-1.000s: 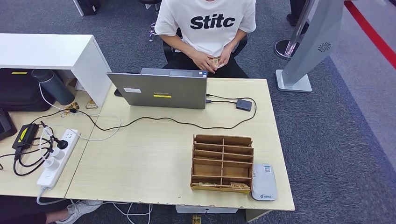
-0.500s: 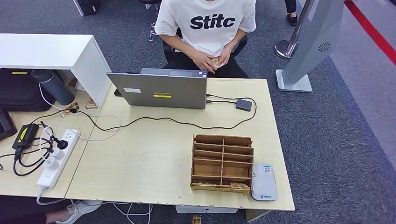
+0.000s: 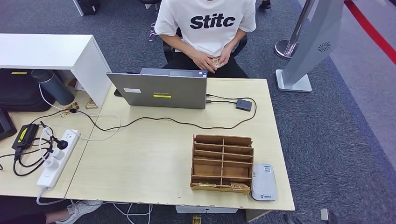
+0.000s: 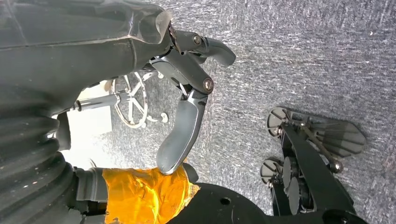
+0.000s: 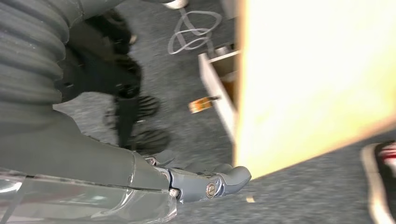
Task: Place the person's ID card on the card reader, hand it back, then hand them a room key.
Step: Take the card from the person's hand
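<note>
"Down below the worktop (image 3: 149,158) edge, where were the hands?"

"Both hung low over the grey carpet. The left hand (image 4: 184,79) had its thumb stretched out away from its fingers, spread wide and gripping nothing. The right hand (image 5: 201,184) was just beside the worktop's pale near edge, and that view was blurred, so I could not tell whether its fingers were apart or curled in."

"And what lay closest to the right hand?"

"The white card reader (image 3: 264,182), flat on the worktop's near corner on that hand's side. Touching it, on the side toward the left hand, stood the wooden organiser (image 3: 222,162), and the room key cards (image 3: 240,186) lay in its nearest compartments."

"Farther from the hands?"

"A black cable (image 3: 177,122) curved across the worktop to a small dark box (image 3: 243,104) beside the grey laptop (image 3: 159,88). Well off to the left hand's side lay a white power strip (image 3: 58,157) with plugs in it."

"So where was the ID card?"

"Farthest from both hands. A person (image 3: 205,23) in a white shirt sat beyond the laptop, well apart from the reader, and held the ID card (image 3: 215,62) between both hands in their lap."
</note>
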### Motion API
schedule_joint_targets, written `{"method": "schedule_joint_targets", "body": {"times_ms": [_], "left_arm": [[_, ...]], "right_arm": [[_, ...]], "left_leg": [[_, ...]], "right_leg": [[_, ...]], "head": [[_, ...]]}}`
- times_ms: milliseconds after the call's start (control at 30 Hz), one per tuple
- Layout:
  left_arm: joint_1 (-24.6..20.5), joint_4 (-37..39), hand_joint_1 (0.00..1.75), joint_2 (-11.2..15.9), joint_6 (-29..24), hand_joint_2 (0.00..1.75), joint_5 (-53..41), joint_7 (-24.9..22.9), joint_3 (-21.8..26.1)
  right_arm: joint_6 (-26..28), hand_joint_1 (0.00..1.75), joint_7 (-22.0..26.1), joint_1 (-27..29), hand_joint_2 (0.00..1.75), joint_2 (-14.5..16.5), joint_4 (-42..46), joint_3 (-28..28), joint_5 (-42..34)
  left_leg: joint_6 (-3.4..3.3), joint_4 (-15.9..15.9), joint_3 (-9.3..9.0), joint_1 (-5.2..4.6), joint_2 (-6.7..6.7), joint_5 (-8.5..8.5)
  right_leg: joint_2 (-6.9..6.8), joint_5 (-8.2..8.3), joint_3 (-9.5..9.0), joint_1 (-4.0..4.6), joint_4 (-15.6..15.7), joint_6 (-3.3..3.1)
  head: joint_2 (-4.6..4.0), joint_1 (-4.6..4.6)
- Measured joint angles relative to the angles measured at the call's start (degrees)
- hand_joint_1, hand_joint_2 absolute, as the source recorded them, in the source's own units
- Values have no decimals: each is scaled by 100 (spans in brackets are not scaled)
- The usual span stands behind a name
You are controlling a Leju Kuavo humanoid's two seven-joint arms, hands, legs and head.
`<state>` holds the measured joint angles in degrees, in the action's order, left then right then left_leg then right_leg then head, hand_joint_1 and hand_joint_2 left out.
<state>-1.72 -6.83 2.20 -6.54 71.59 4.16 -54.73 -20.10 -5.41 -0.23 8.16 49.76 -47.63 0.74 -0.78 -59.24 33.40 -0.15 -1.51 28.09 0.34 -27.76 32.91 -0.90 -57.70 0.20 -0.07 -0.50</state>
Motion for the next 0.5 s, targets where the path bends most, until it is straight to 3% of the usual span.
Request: {"method": "schedule_joint_targets", "body": {"times_ms": [500], "left_arm": [[-136,216,0,-14,-259,175,889,-26,-676]], "right_arm": [[100,0,-202,349,175,449,2463,856,-1822]], "left_leg": [[0,0,-5,1,13,0]], "right_leg": [[11,1,0,0,-1,-1]], "head": [[0,-1]]}}
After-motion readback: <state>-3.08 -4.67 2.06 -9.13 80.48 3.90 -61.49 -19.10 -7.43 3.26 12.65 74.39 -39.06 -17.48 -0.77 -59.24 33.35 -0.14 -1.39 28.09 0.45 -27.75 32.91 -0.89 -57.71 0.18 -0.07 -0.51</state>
